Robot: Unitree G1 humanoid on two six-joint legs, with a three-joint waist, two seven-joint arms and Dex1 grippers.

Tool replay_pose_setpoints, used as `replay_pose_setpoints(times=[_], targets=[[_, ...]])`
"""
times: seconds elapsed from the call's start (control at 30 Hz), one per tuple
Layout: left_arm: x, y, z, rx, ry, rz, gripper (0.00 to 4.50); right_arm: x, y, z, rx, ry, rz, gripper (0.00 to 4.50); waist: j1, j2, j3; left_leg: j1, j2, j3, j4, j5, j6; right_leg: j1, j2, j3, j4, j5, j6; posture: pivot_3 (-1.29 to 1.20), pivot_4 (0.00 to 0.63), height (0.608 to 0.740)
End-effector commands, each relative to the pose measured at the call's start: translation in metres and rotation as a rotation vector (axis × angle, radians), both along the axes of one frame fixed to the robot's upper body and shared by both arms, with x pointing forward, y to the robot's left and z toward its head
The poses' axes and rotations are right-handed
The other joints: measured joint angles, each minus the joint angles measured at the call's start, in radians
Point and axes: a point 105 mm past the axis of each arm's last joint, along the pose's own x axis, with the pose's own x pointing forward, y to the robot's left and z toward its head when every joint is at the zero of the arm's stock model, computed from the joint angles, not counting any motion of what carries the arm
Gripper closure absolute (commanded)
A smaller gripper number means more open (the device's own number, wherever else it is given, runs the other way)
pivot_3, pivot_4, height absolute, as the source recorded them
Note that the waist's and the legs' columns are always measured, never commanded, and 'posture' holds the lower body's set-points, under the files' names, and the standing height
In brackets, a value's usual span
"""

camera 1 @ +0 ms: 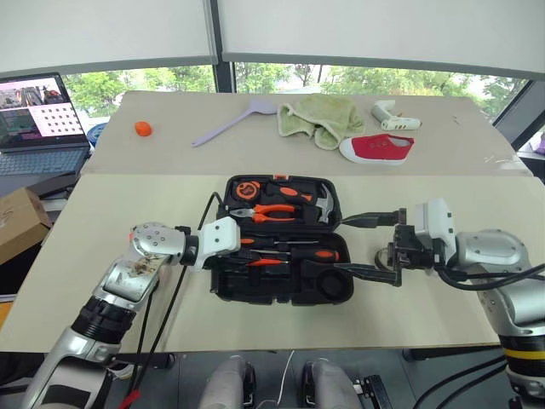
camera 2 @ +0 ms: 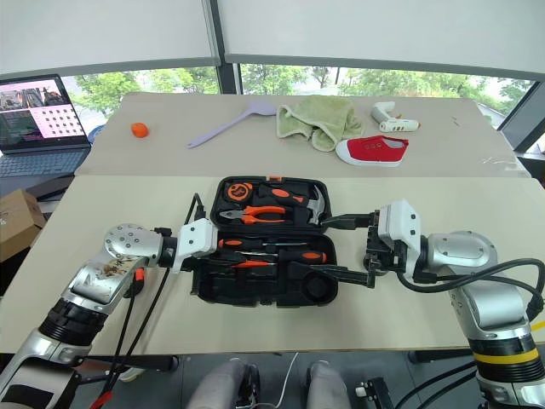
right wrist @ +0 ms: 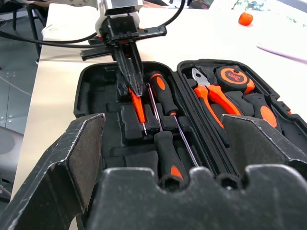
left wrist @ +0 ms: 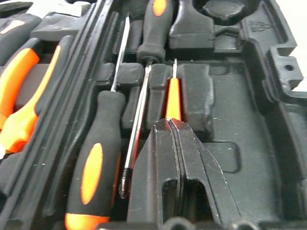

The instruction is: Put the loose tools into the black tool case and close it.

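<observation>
Black plastic, the case [camera 1: 281, 294] lies open on the table [camera 1: 128, 213], between the two grippers. The left gripper [right wrist: 136, 91] reaches into the near half with its fingers pinched together, empty, by the slim orange tester pen [left wrist: 172, 98], which lies in its slot straight ahead of the tips. Just beside those fingers, on the hinge side, two screwdrivers lie in their slots head to tail: one [left wrist: 103, 143] has its orange-and-black handle alongside the gripper, the other [left wrist: 154, 24] has its handle out past the fingertips and its shaft running back along the pen. Beyond them, across the hinge, the far half holds orange pliers [right wrist: 211, 98], a tape measure [right wrist: 235, 76] and a hammer [camera 1: 328, 204].

The right gripper [camera 1: 375, 247] hovers at the other end of the case, its two black fingers spread wide and holding nothing, one finger over the table beside the far half and the other just over the rim of the near half, pointing across at the left gripper.

Further back on a second table lie a green cloth [camera 1: 324, 119], a red shoe [camera 1: 379, 146], a lilac spatula [camera 1: 230, 123] and a small orange ball [camera 1: 143, 129].
</observation>
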Motion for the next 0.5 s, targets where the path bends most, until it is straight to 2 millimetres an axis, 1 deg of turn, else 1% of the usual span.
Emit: replay_pose_setpoints(times=[0.03, 0.13, 0.23, 0.33, 0.37, 0.4, 0.5], targets=[[-0.008, 0.008, -0.008, 0.041, 0.049, 0.002, 4.44, -0.002, -0.002, 0.011, 0.019, -0.048, -0.004, 0.00, 0.000, 0.000, 0.000, 0.000, 0.000, 0.000, 0.000, 0.000, 0.000, 0.000, 0.000, 0.000, 0.000, 0.000, 0.000, 0.00, 0.150, 0.740], [-0.009, 0.006, -0.005, 0.019, 0.048, 0.007, 4.44, -0.002, -0.002, 0.010, 0.018, -0.044, -0.005, 0.00, -0.001, 0.000, 0.000, 0.000, 0.000, 0.000, 0.000, 0.000, 0.000, 0.000, 0.000, 0.000, 0.000, 0.000, 0.000, 0.00, 0.150, 0.740], [-0.012, 0.000, 0.007, -0.053, 0.053, -0.007, 4.44, -0.002, -0.003, 0.010, 0.019, -0.042, -0.007, 0.00, 0.001, 0.000, 0.000, 0.000, 0.000, 0.000, 0.000, 0.000, 0.000, 0.000, 0.000, 0.000, 0.000, 0.000, 0.000, 0.00, 0.150, 0.740], [-0.011, -0.001, 0.025, -0.132, 0.050, 0.003, 4.44, -0.002, -0.004, 0.010, 0.023, -0.040, -0.008, 0.00, 0.002, 0.000, 0.000, 0.000, 0.000, 0.000, 0.000, 0.000, 0.000, 0.000, 0.000, 0.000, 0.000, 0.000, 0.000, 0.00, 0.150, 0.740], [-0.006, -0.001, 0.030, -0.159, 0.042, 0.031, 4.44, -0.003, -0.004, 0.010, 0.025, -0.038, -0.008, 0.00, 0.001, 0.000, 0.000, 0.000, 0.000, 0.000, 0.000, 0.000, 0.000, 0.000, 0.000, 0.000, 0.000, 0.000, 0.000, 0.00, 0.150, 0.740], [-0.003, 0.000, 0.032, -0.169, 0.042, 0.050, 4.44, -0.003, -0.004, 0.010, 0.026, -0.037, -0.008, 0.00, 0.002, 0.000, 0.000, 0.000, 0.000, 0.000, 0.000, 0.000, 0.000, 0.000, 0.000, 0.000, 0.000, 0.000, 0.000, 0.00, 0.150, 0.740], [0.006, 0.002, 0.026, -0.120, 0.020, 0.101, 4.44, -0.002, -0.003, 0.009, 0.030, -0.036, -0.006, 0.00, 0.001, 0.000, 0.000, 0.000, 0.000, 0.000, 0.000, 0.000, 0.000, 0.001, 0.000, 0.000, 0.000, 0.000, 0.000, 0.00, 0.150, 0.740]])
